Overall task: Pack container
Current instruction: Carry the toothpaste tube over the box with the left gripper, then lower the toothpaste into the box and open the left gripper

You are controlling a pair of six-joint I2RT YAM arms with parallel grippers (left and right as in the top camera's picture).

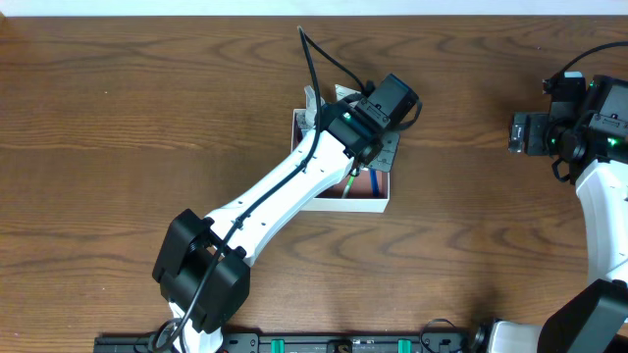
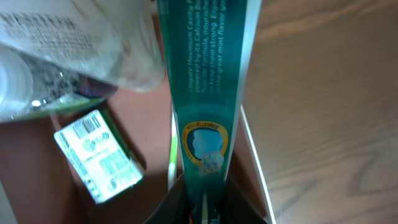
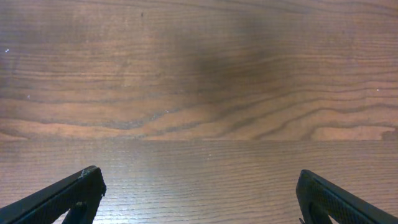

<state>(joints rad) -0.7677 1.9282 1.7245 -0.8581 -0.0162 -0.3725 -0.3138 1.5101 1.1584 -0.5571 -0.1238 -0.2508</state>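
Observation:
The container point(image 1: 365, 203) is a square shallow box with white walls at the table's middle, mostly covered by my left arm. My left gripper point(image 2: 205, 208) is over it, shut on a teal toothpaste tube point(image 2: 208, 93) that reaches into the box along its right wall point(image 2: 254, 155). Inside the box lie a small white and green packet point(image 2: 99, 155), a clear bottle point(image 2: 43, 68) and a thin green stick point(image 2: 172, 155). My right gripper point(image 3: 199, 193) is open and empty above bare wood at the far right of the table point(image 1: 535, 132).
The wooden table point(image 1: 147, 118) surrounds the box. My left arm point(image 1: 285, 191) stretches diagonally from the front edge to the box. The right arm's base stands at the front edge, right of the middle.

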